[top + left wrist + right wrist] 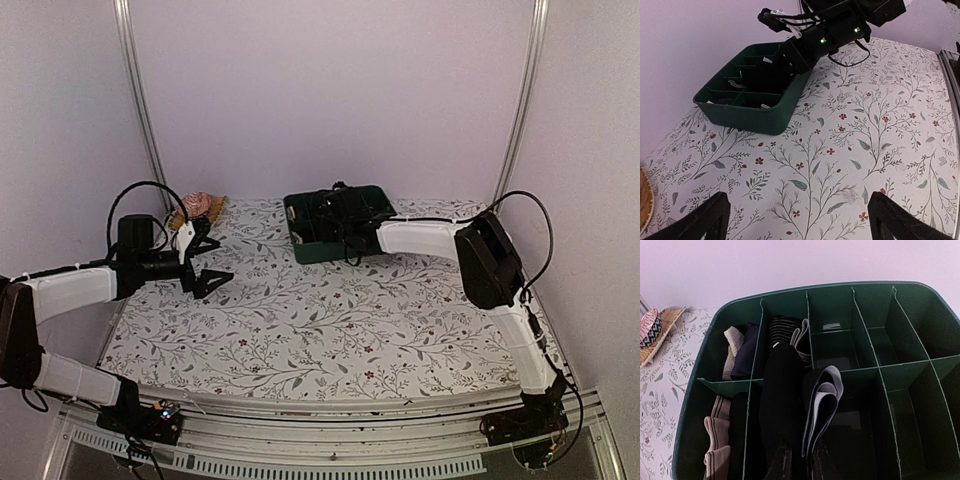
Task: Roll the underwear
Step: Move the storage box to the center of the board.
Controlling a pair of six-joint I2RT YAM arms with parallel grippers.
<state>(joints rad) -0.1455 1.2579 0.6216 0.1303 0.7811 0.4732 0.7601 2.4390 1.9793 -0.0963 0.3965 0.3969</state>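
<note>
The right end effector reaches down into a green divided bin that stands at the far edge of the desk, a little right of the middle. Its fingers are pressed nearly together, pinching the black underwear. The underwear's pale grey waistband is folded over and runs down between the fingertips. The garment lies inside the bin, draped over the divider between the far and near rows, about the second and third compartments from the left.

A black-and-white striped roll sits in the far row just behind it. Rolled black underwear with a beige waistband fills the near left compartment.

The left end effector hangs above the left side of the desk, well apart from the bin, its fingers spread wide and holding nothing.

A woven tray with a patterned item in it rests at the far left corner.
</note>
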